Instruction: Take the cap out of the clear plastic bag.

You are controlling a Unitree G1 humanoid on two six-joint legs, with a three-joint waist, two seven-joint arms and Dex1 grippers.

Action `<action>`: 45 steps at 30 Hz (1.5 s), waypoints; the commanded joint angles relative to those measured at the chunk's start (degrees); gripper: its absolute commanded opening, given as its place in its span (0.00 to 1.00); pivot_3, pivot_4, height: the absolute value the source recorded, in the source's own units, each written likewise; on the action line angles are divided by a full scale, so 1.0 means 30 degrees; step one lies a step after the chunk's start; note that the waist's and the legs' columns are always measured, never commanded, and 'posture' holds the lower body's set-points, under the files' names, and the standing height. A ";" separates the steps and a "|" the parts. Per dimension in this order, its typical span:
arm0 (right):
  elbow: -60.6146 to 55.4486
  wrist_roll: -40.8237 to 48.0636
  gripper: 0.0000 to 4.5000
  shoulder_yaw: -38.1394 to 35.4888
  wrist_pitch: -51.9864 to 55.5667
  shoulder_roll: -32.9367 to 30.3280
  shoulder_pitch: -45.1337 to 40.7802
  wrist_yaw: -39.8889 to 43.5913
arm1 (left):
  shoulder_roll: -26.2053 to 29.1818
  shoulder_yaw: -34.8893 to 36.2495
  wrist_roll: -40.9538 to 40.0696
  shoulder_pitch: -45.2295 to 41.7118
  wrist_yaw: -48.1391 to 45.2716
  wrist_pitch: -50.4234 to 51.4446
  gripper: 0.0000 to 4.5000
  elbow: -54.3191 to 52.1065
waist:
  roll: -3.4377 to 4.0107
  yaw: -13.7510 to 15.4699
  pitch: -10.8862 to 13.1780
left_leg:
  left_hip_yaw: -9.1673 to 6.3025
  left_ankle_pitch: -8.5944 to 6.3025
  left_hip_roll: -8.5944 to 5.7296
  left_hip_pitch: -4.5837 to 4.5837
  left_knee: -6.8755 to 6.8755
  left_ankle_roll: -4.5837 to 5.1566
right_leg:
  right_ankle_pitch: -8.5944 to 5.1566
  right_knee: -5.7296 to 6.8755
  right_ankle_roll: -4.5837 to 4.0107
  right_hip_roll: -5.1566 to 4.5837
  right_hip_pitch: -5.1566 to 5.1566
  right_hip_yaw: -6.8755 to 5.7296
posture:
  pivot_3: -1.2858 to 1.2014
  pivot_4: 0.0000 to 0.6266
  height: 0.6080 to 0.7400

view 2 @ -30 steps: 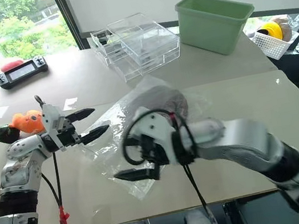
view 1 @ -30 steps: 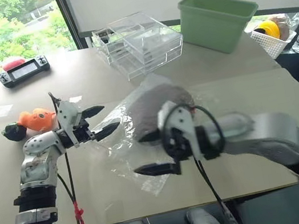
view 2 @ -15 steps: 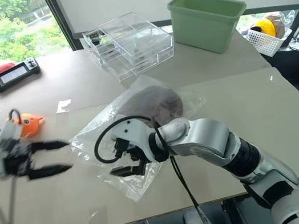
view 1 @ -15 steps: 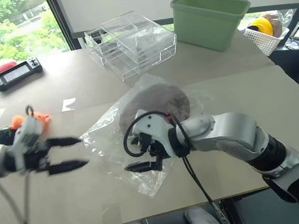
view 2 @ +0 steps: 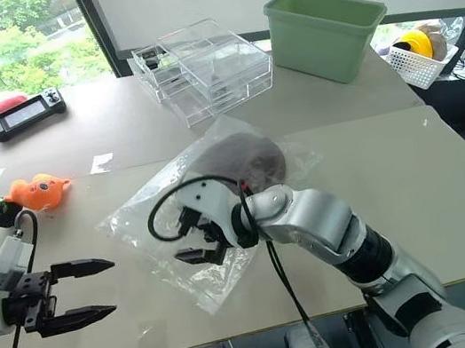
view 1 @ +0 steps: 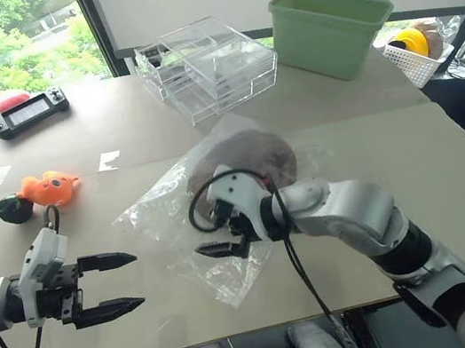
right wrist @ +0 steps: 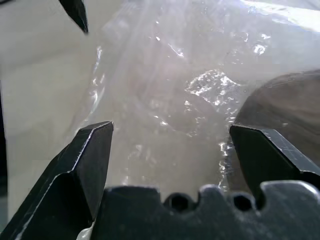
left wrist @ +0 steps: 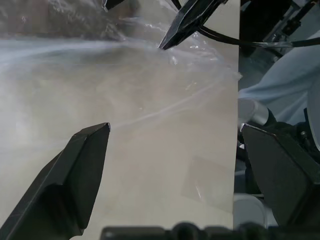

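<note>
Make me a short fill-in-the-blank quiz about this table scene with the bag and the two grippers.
1. The brown cap lies inside the clear plastic ____.
2. The right gripper hovers over the bag with its jaws ____.
3. The left gripper is open and holds ____.
4. The tub at the table's far edge is coloured ____.

Missing words: bag; open; nothing; green

Beige table (view 1: 452,189) bearing a crinkled clear plastic bag (view 1: 178,224) near the middle, orange plush fish (view 1: 47,187) beside a small dark toy (view 1: 12,210) at left, clear drawer boxes (view 1: 206,66), green bin (view 1: 329,29) and black handheld controller (view 1: 26,111) farther back.
</note>
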 commanded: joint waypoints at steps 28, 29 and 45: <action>0.2534 -0.6365 0.98 0.6542 0.2212 0.0378 -0.6816 -0.1162 | -0.0148 -0.0006 -0.0522 -0.0597 0.1112 0.0382 1.00 -0.0311 | 0.0003 -0.0034 0.0001 | 0.0042 0.0001 0.0040 -0.0073 -0.0013 -0.0002 | 0.0016 0.0044 -0.0029 0.0038 -0.0170 0.0019 | 0.52 0.24 0.96; 0.2493 -0.6362 0.98 0.6543 0.2241 0.0414 -0.6743 -0.1017 | -0.0164 -0.0076 -0.0525 -0.0687 0.1163 0.0388 1.00 -0.0279 | 0.0003 -0.0043 0.0001 | 0.0043 0.0001 0.0040 -0.0073 -0.0013 -0.0002 | 0.0016 0.0044 -0.0029 0.0037 -0.0168 0.0019 | 0.52 0.24 0.96; 0.2161 -0.6984 0.01 0.5967 0.2122 0.0534 -0.6005 -0.0132 | -0.0754 -0.1352 -0.0106 -0.1806 0.1947 0.0020 1.00 -0.0097 | 0.0002 -0.0037 0.0001 | 0.0045 0.0001 0.0040 -0.0073 -0.0012 -0.0002 | 0.0018 0.0047 -0.0032 0.0039 -0.0165 0.0020 | 0.52 0.24 0.96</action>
